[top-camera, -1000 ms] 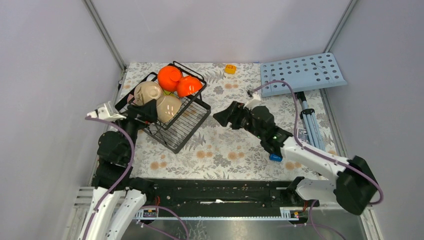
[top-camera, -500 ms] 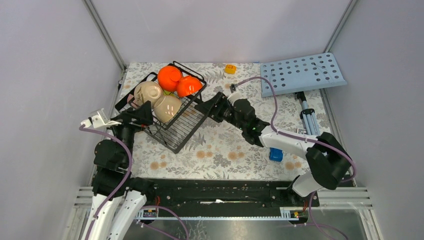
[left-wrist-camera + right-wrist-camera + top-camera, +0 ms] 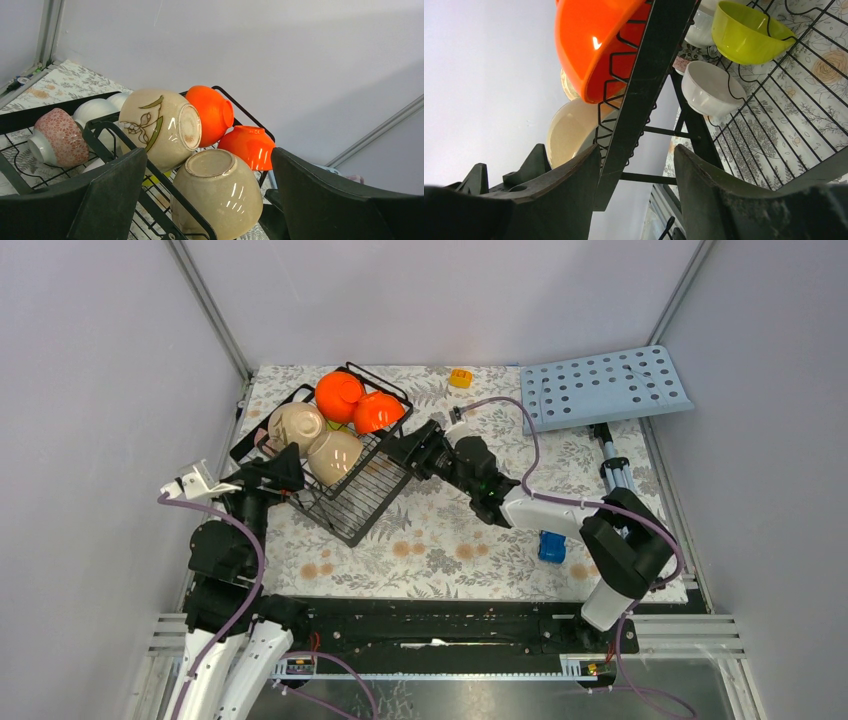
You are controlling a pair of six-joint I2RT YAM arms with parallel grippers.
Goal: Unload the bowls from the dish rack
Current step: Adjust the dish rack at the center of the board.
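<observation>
The black wire dish rack point(image 3: 352, 487) sits tilted at the back left of the table. Its raised basket holds two orange bowls point(image 3: 340, 395) and two cream bowls point(image 3: 335, 455). My left gripper point(image 3: 272, 472) is open at the rack's left side. In the left wrist view it point(image 3: 208, 156) frames the plain cream bowl point(image 3: 217, 192), with the leaf-painted cream bowl point(image 3: 160, 127) and a pink-speckled bowl point(image 3: 57, 137) beyond. My right gripper point(image 3: 408, 450) is open at the rack's right edge. In the right wrist view a rack bar point(image 3: 644, 85) passes between its jaws point(image 3: 636, 152), near a yellow-green bowl point(image 3: 749, 32) and a white bowl point(image 3: 711, 87).
A light-blue perforated board point(image 3: 605, 385) lies at the back right, with a small tripod point(image 3: 618, 485) in front of it. A small yellow object point(image 3: 460, 378) is at the back middle and a blue object point(image 3: 551, 546) lies near the right arm. Grey walls enclose the table.
My right arm has swung left across the table, bringing its open gripper up to the rack's right edge. My left gripper has shifted slightly left.
</observation>
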